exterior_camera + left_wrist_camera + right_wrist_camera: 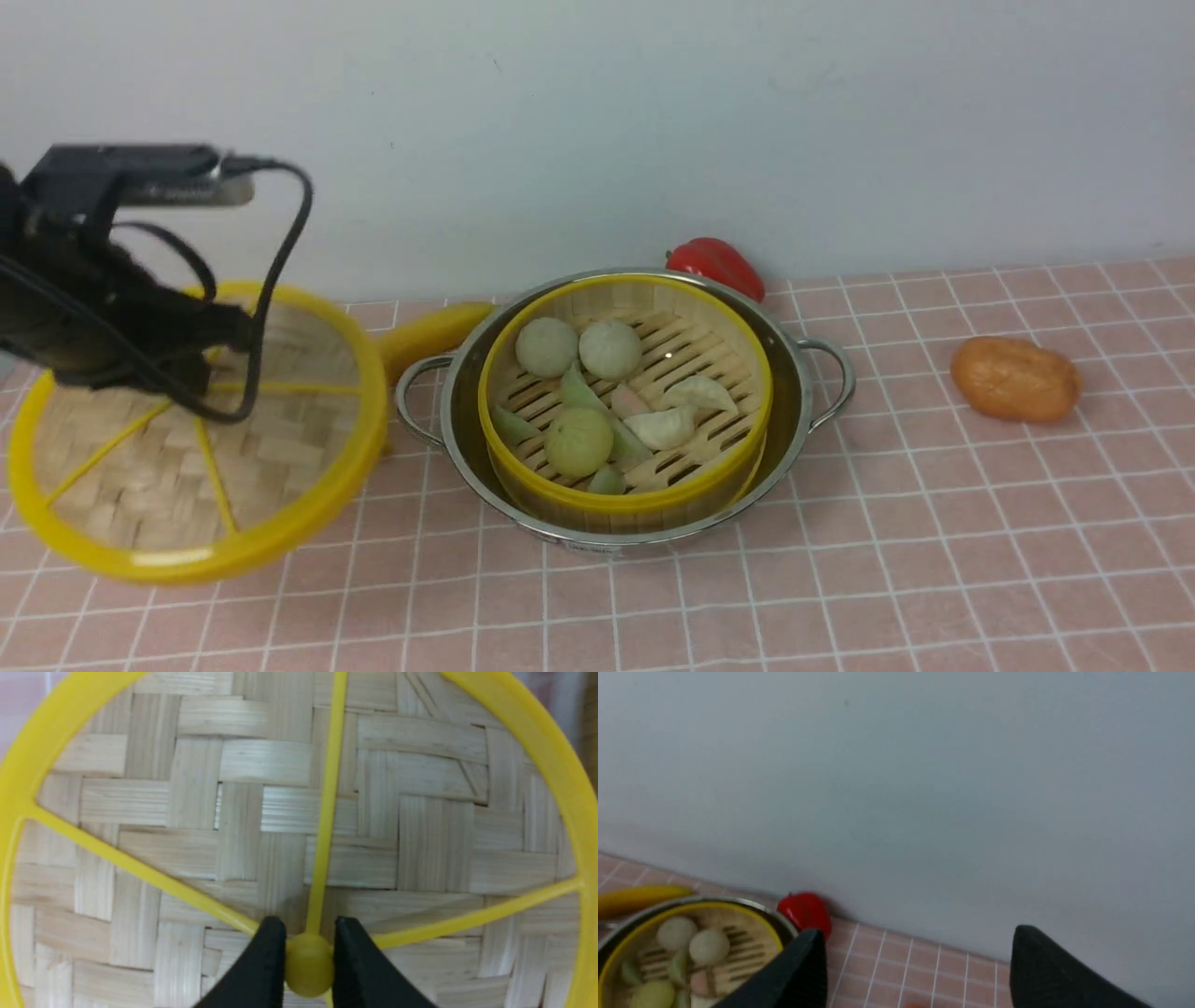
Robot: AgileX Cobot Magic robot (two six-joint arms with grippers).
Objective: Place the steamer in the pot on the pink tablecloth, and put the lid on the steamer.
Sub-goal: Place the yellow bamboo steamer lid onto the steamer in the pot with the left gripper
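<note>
The steamer (625,401), a bamboo basket with a yellow rim and toy buns and dumplings inside, sits in the shiny steel pot (794,411) on the pink tablecloth (840,579). My left gripper (308,926) is shut on the yellow centre hub of the lid (261,812). In the front view the lid (280,439) hangs tilted above the cloth, left of the pot, with my left arm partly covering it. My right gripper (915,938) is open and empty, raised, facing the wall; it is out of the front view. The steamer (733,947) and pot rim show in the right wrist view.
A red toy pepper (717,263) lies behind the pot by the wall. A yellow banana (434,334) lies behind the pot's left handle. An orange-brown bread-like toy (1015,378) lies on the cloth to the right. The wall (597,121) stands close behind.
</note>
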